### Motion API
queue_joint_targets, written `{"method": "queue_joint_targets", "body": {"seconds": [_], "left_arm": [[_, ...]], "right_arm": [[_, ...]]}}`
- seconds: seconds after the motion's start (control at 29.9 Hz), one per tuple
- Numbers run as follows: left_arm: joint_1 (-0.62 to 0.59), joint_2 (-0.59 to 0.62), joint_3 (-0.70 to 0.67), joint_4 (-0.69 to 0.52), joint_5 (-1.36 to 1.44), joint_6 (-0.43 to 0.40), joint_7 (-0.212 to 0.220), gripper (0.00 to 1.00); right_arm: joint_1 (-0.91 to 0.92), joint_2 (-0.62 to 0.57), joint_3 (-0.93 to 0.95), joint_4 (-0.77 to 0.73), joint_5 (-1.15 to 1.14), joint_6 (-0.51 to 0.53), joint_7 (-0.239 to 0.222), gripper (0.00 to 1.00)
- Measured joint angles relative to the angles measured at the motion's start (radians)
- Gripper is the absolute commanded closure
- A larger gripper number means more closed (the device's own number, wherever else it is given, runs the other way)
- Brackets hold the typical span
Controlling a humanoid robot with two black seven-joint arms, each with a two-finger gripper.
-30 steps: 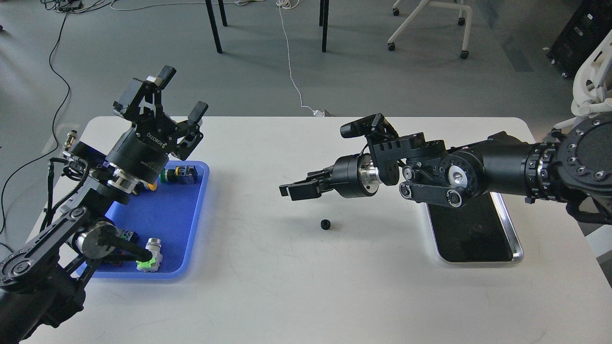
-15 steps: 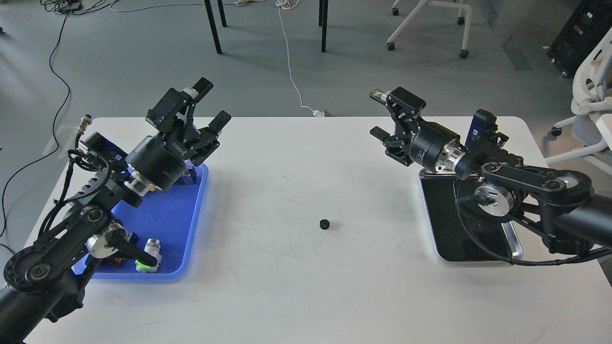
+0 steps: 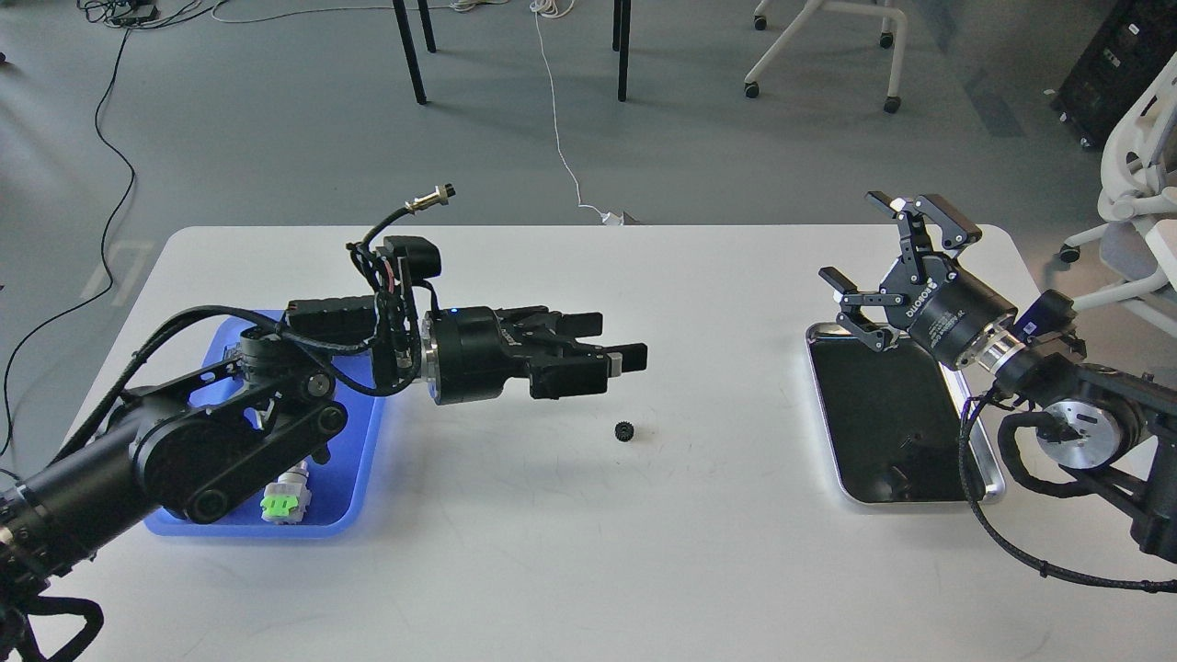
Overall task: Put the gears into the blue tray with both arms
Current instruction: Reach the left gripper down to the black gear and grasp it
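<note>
One small black gear (image 3: 626, 430) lies on the white table near its middle. My left gripper (image 3: 609, 348) reaches in from the left and hangs a little above and to the left of the gear, open, with nothing between its fingers. The blue tray (image 3: 360, 441) lies at the left, largely hidden behind my left arm. My right gripper (image 3: 869, 241) is raised at the far right above the back end of the dark tray, open and empty.
A shiny metal-rimmed dark tray (image 3: 984, 487) lies at the right under my right arm. A push-button switch with a green part (image 3: 283, 496) sits in the blue tray's front corner. Chairs and cables are on the floor beyond the table.
My left gripper swung down from above the blue tray and rightward to near the gear. My right gripper pulled back from mid-table to the far right. The gear stayed put.
</note>
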Motion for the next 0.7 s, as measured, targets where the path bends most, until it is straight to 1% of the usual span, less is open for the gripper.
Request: {"method": "queue_joint_targets", "body": {"seconds": [0.1,0.2,0.4,0.5,0.6,0.7], "left_arm": [[-0.082,-0.049,0.099,0.059,0.124,0.018,0.0,0.02],[-0.132,-0.1,0.172,0.13,0.198,0.03,0.0,0.02],[-0.159,-0.205,0.245,0.287,0.216,0.042,0.0,0.05],[-0.16,-0.241,0.27,0.343,0.216,0.052,0.0,0.06],[-0.16,-0.257,0.291,0.38,0.216,0.055,0.0,0.12],[-0.157,-0.26,0.307,0.408,0.216,0.057,0.0,0.21]], "right_arm": [[-0.026,-0.012,0.021,0.0,0.0,0.002,0.0,0.03],[-0.044,-0.019,0.029,0.0,0.0,0.002,0.0,0.03],[-0.053,-0.027,0.033,0.0,0.0,0.001,0.0,0.03],[-0.053,-0.029,0.034,0.0,0.0,0.001,0.0,0.03],[-0.054,-0.036,0.038,0.0,0.0,-0.001,0.0,0.03],[-0.054,-0.038,0.038,0.001,0.0,-0.001,0.0,0.03]]}}
